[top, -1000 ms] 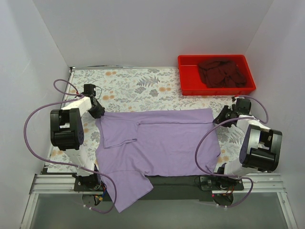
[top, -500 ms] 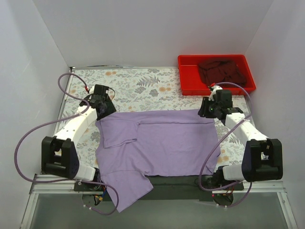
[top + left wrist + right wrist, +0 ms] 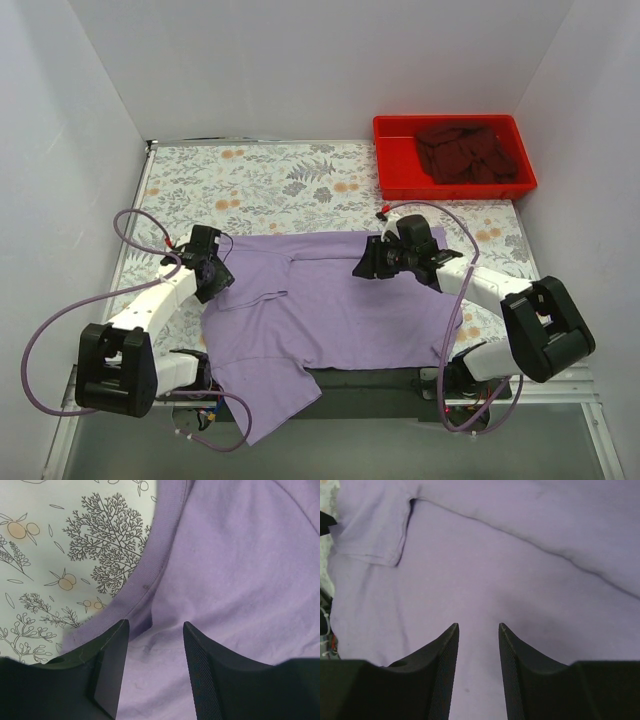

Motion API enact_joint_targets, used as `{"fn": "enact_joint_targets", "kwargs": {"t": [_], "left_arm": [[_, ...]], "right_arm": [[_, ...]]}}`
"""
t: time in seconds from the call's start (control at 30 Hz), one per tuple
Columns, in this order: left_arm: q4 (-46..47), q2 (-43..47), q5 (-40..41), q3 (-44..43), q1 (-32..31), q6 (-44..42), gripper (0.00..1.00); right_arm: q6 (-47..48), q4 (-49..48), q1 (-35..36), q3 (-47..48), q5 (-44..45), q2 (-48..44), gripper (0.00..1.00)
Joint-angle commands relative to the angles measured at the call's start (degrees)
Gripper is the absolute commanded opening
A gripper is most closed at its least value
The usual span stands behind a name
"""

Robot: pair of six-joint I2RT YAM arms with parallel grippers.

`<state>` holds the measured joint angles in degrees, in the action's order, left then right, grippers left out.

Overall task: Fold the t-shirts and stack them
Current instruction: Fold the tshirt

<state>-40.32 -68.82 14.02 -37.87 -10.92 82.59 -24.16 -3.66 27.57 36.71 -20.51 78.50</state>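
Floral table (image 3: pixel 280 180) | lavender t-shirt (image 3: pixel 340 300) spread | maroon t-shirt (image 3: pixel 465 150) in red tray (image 3: pixel 450 190) | left gripper (image 3: pixel 152 630), right gripper (image 3: pixel 478 630) agape, empty

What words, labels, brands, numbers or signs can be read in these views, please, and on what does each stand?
None can be read. The lavender t-shirt is plain, the maroon t-shirt and the red tray show no lettering, and the tablecloth bears only a floral print.
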Motion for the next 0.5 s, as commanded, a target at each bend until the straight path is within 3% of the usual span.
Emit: {"fn": "enact_joint_targets", "kwargs": {"t": [0.0,0.17,0.33,0.47], "left_arm": [[1.65,1.06,-0.31,-0.1,1.25,1.88,0.46],[1.2,-0.09,-0.83,0.07,1.25,1.61,0.45],[1.64,-1.32,-3.21,0.25,1.25,1.09,0.36],[0.94,-3.08,-3.56,-0.63,1.25,0.91,0.12]], "right_arm": [[-4.75,-7.41,1.61,-0.23,0.99,0.69,0.44],[-2.48,-5.75,0.38,-1.38,6.27,-0.89,0.45],[0.34,0.31,-3.48,-1.73,14.08,-3.61,0.44],[2.54,2.77,-7.96,-1.99,15.94,-6.51,0.44]]}}
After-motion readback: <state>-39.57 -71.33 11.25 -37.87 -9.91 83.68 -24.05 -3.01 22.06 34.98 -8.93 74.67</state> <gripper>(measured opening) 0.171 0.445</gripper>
